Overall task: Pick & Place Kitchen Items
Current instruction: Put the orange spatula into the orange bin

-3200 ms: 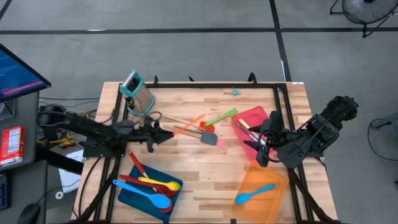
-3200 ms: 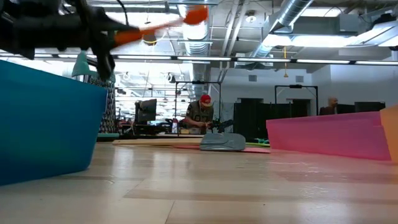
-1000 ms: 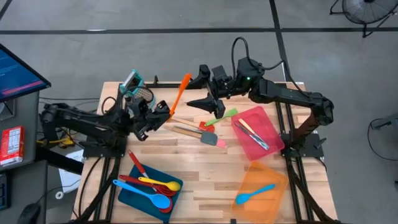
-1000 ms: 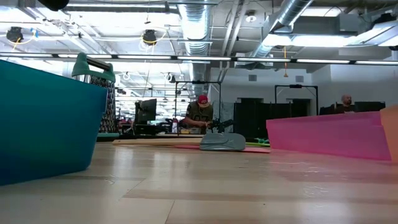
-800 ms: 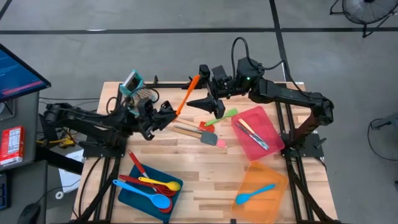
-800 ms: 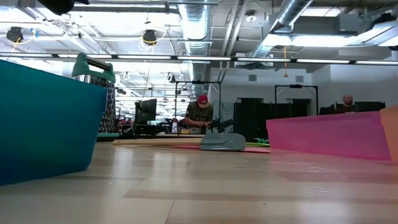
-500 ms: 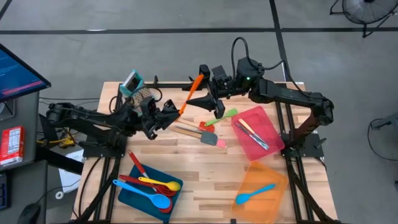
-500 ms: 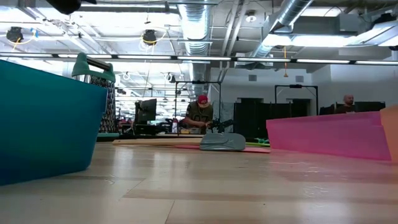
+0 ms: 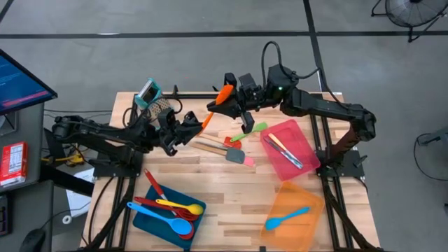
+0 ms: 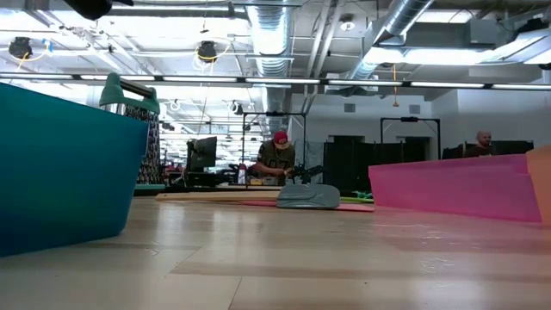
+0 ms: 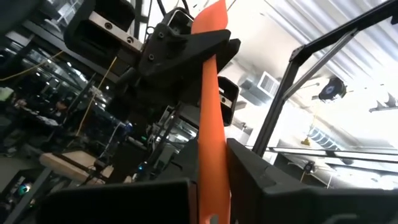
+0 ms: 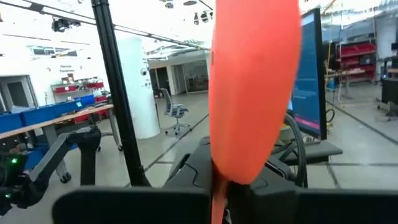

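Orange spatula [image 9: 215,105] tilted midair above table's far side, gripped at both ends.

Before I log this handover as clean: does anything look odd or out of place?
Only the orange spatula: it hangs in the air above the table's far edge, gripped at both ends, its handle in the left gripper and its blade in the right gripper. Nothing looks spilled or damaged.

You're in open industrial lab or workshop, it seems: exposed ceiling ducts [image 10: 284,34], strip lighting, grey concrete floor [image 9: 210,63], black equipment racks [image 10: 353,164], person seated at far workbench [image 10: 275,159], monitor [image 9: 17,80] beside wooden table [image 9: 231,189].
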You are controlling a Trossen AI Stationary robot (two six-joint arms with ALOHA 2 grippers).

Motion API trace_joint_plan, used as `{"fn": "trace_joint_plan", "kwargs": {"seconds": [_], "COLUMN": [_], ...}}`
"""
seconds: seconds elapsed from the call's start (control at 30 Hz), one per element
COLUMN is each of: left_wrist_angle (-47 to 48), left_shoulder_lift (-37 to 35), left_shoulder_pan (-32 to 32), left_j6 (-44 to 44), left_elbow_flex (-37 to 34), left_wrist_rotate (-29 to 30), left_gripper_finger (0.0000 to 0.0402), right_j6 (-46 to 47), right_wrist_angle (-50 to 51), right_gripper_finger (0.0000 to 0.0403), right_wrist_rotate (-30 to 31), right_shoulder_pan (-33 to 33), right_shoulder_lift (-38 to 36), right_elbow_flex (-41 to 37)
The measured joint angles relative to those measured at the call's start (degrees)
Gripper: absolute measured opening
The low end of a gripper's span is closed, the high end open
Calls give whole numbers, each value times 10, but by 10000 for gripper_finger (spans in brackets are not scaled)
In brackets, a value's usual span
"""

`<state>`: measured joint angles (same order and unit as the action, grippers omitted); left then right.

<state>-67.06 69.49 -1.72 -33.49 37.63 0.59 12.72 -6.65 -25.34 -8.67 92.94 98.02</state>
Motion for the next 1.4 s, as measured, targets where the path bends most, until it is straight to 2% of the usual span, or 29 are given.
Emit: {"fn": "trace_joint_plan", "kwargs": {"seconds": [0.17,0.3,0.43,0.53,0.63,0.73,0.83,1.0,1.17,1.4], "left_wrist_angle": [2,3,6,5,11,21,22,26,26,28], "left_shoulder_lift": [0,0,-3,-17,-36,-55,-70,-84,-92,-92], "left_shoulder_pan": [0,0,-2,3,6,7,7,7,7,7], "left_j6": [-16,-48,-81,-108,-118,-118,-116,-116,-115,-129], "left_elbow_flex": [0,0,0,0,-1,-1,-1,-2,-2,-2], "left_wrist_rotate": [-3,-37,-46,-57,-76,-86,-88,-88,-89,-114], "left_gripper_finger": [71,107,136,143,140,133,125,114,109,95], "right_j6": [21,6,-43,-83,-94,-61,15,102,177,216], "right_wrist_angle": [21,113,280,456,643,751,770,712,670,675], "right_gripper_finger": [9,9,7,7,7,7,7,7,7,7], "right_wrist_rotate": [3,4,25,67,160,225,281,311,310,289], "right_shoulder_pan": [-3,-14,-14,8,67,159,255,386,458,510], "right_shoulder_lift": [-3,-39,-87,-135,-174,-198,-214,-219,-176,-86], "right_elbow_flex": [20,57,77,82,73,24,-51,-179,-253,-271]}}
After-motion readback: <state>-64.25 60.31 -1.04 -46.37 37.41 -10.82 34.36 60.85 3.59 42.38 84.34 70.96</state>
